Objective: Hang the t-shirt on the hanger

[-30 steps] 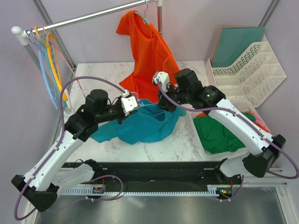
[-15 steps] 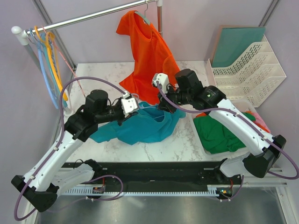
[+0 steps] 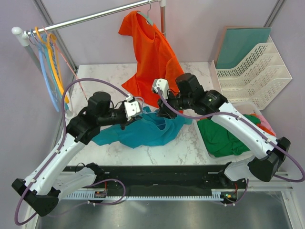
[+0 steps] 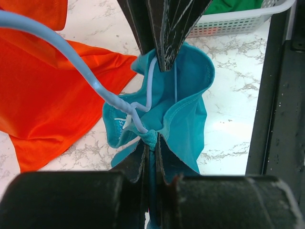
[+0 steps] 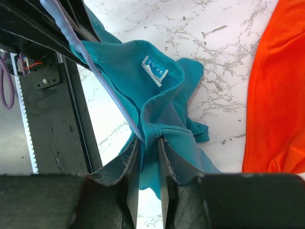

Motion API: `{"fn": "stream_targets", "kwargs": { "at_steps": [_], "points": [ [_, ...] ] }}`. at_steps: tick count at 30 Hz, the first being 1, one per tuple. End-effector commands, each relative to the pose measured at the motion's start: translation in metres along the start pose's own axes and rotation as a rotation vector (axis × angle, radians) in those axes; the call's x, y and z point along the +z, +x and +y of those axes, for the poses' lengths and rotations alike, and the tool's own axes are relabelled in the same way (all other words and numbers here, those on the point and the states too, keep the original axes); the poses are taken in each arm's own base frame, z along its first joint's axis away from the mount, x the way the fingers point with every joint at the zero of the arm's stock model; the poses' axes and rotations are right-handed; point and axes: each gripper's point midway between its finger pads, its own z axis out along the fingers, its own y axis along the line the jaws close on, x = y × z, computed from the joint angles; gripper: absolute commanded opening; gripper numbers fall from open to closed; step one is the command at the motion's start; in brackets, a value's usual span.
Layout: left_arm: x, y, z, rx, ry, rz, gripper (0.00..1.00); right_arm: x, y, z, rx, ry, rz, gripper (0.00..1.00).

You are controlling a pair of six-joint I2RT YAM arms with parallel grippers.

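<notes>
Left claw [image 4: 151,142] clamps the t-shirt [image 4: 190,109] collar, right claw [image 5: 148,142] opens slightly around it opposite, hanger [image 4: 71,52] running between them over the bench [image 3: 188,145].

Both arms are wearing white shells on their long links, the left arm [image 3: 57,157] and the right arm [image 3: 248,131] alike, and are carrying bulky black motor housings [image 3: 97,102] at the joints. Black bases [image 3: 38,200] are sitting under them. A thin purple cable [image 3: 95,79] is running in the open along each arm, and a small white camera block [image 3: 132,106] is showing at each wrist. The left gripper [image 4: 151,143] and right gripper [image 5: 148,140] are showing matte black fingers [image 4: 133,160] — flat, tapering to thin tips, paler along the edges.
</notes>
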Motion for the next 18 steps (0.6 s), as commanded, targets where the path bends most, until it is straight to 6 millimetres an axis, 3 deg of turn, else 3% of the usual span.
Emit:
{"fn": "stream_targets", "kwargs": {
  "at_steps": [1,6,9,10,15,18],
  "points": [
    [-0.005,-0.034,-0.008,0.044,0.062,-0.119,0.02,0.008,-0.014,0.008,-0.058,-0.029,-0.061,0.27],
    [-0.006,-0.038,-0.013,0.048,0.086,-0.139,0.02,0.012,-0.017,0.005,-0.058,-0.022,-0.069,0.27],
    [-0.005,-0.036,-0.009,0.032,0.060,-0.126,0.02,0.010,-0.019,0.004,-0.068,-0.009,-0.071,0.03],
    [-0.007,-0.036,-0.008,0.031,0.050,-0.125,0.03,0.009,-0.017,0.002,-0.073,0.005,-0.068,0.00],
    [-0.017,-0.022,-0.001,0.025,-0.027,-0.057,0.30,-0.010,-0.012,-0.010,-0.112,0.092,-0.067,0.00],
    [-0.028,-0.005,-0.001,0.018,-0.065,0.015,0.36,-0.025,-0.010,-0.020,-0.122,0.136,-0.072,0.00]
  ]
}}
